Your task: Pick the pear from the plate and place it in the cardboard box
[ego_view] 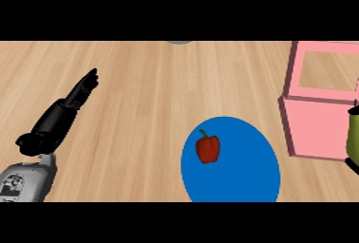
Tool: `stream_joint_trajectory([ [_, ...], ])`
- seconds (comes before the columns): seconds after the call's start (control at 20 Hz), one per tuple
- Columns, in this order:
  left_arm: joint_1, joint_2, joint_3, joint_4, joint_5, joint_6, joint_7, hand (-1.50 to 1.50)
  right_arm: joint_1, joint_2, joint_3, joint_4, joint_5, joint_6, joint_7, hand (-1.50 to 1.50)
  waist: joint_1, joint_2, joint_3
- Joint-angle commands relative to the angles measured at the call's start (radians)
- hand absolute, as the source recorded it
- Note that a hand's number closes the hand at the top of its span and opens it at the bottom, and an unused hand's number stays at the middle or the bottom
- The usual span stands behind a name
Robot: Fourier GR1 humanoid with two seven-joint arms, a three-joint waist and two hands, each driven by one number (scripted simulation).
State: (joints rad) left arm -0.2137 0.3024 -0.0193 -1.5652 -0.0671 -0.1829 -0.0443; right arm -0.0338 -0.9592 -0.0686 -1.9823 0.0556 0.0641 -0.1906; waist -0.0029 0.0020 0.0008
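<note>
Your left hand [70,102] lies at the left of the frame with fingers straight, holding nothing, above the wooden desk [140,80]. At the right edge, your right hand [354,113] shows only as dark bits curled round the yellow-green pear [353,140], held in front of the pink box [319,109]. On the blue plate [242,175], lower centre, you have a red pepper [207,148].
</note>
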Motion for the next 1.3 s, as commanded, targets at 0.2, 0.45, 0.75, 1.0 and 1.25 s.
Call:
stream_joint_trajectory([
  [0.2,-0.1,-0.004,0.012,0.052,0.006,-0.02,0.02,0.0,-0.113,-0.132,0.075,0.352,0.145,0.183,-0.138,1.5,0.028,0.011,0.0],
  [0.45,-0.045,-0.013,-0.004,0.035,-0.009,-0.029,-0.022,0.0,-0.276,-0.12,0.154,0.646,0.236,0.267,-0.284,1.5,0.05,0.011,0.0],
  [0.75,-0.09,-0.069,-0.05,0.028,-0.061,0.021,0.028,0.0,-0.389,-0.136,0.264,0.857,0.418,0.333,-0.38,1.5,0.048,0.011,0.0],
  [1.0,-0.016,-0.033,-0.01,0.016,-0.03,-0.019,-0.019,0.0,-0.468,-0.101,0.317,1.007,0.474,0.38,-0.667,-1.5,0.044,0.008,0.001],
  [1.25,-0.018,-0.026,0.0,0.029,-0.033,-0.017,-0.006,0.0,-0.475,-0.005,0.197,1.025,0.202,0.455,-0.734,-1.5,0.021,0.002,0.002],
])
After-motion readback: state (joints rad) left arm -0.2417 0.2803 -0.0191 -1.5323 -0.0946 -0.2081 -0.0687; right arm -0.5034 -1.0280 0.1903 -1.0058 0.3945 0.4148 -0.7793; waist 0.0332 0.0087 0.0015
